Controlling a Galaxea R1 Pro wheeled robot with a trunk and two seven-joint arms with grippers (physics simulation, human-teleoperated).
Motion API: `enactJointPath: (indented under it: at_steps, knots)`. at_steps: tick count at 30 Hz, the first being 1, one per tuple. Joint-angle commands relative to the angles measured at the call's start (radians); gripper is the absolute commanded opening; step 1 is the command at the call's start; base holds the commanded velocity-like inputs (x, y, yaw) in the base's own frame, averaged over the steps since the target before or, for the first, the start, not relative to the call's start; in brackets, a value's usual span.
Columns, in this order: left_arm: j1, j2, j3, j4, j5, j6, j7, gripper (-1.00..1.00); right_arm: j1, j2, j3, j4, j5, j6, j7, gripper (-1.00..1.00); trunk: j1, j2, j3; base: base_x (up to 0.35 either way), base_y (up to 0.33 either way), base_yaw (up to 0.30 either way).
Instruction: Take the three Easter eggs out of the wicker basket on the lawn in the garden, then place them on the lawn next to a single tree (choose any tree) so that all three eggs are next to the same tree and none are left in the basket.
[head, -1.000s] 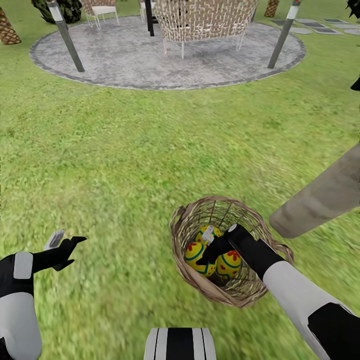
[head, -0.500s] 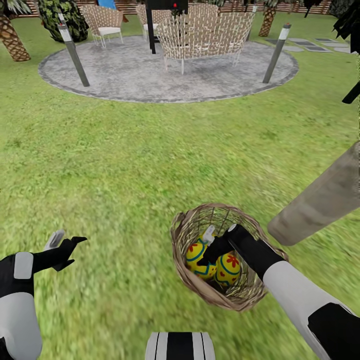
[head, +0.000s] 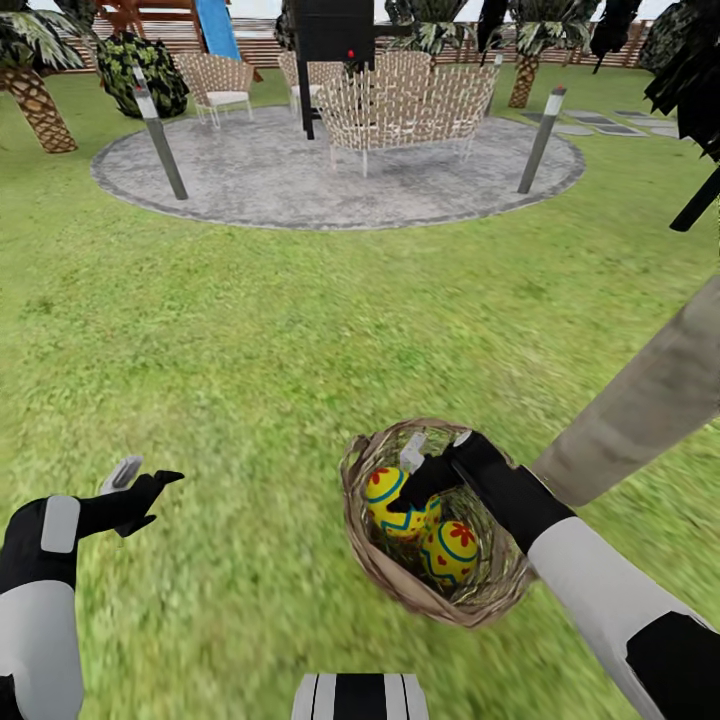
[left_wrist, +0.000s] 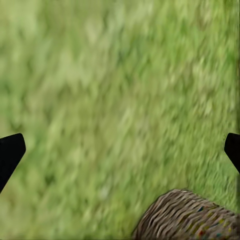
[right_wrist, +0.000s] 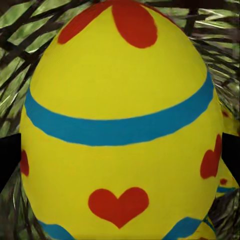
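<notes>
the wicker basket (head: 435, 525) sits on the lawn (head: 300, 330) toward the near edge of the grass, just beside the slanting grey-beige trunk of the tree (head: 650, 400), which rises past its right side. the right pincer (head: 412, 478) is down inside the basket, its black fingers set either side of one yellow easter egg (head: 388, 490); in the right wrist view that egg (right_wrist: 120, 120) sits between the two dark fingertips at the frame's sides, showing a blue band, red hearts and a red blotch on top. whether the fingers actually press on the shell or only bracket it cannot be told. a second egg (head: 450, 550) lies lower in the basket, nearer the robot, close against the first. a sliver of another yellow painted shell (right_wrist: 222, 185) peeks past the big egg in the right wrist view, and woven strands of the basket wall show behind.

the left pincer (head: 135, 485) hangs over bare grass well apart from the basket, released, fingers spread; its wrist view looks down on blurred grass with the basket's braided side (left_wrist: 187, 217) at one corner.

farther off, a grey round patio (head: 330, 175) carries woven chairs (head: 405, 100) and short posts (head: 160, 135).
</notes>
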Motion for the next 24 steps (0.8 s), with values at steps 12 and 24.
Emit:
enactJointPath:
  at_steps: [12, 24]
  knots:
    - [-0.001, 0.000, -0.006, 0.000, -0.009, 0.009, -0.005, 1.00, 0.003, -0.137, 0.001, -0.026, 0.002, 0.037, 0.103, -1.00, -0.005, 0.003, 0.046, 0.000, 0.000, 0.000]
    - [-0.001, -0.017, -0.137, 0.000, -0.005, 0.008, -0.006, 1.00, 0.013, -0.172, -0.389, -0.133, -0.041, 0.038, 0.449, -1.00, -0.011, 0.005, 0.092, 0.000, 0.000, 0.000]
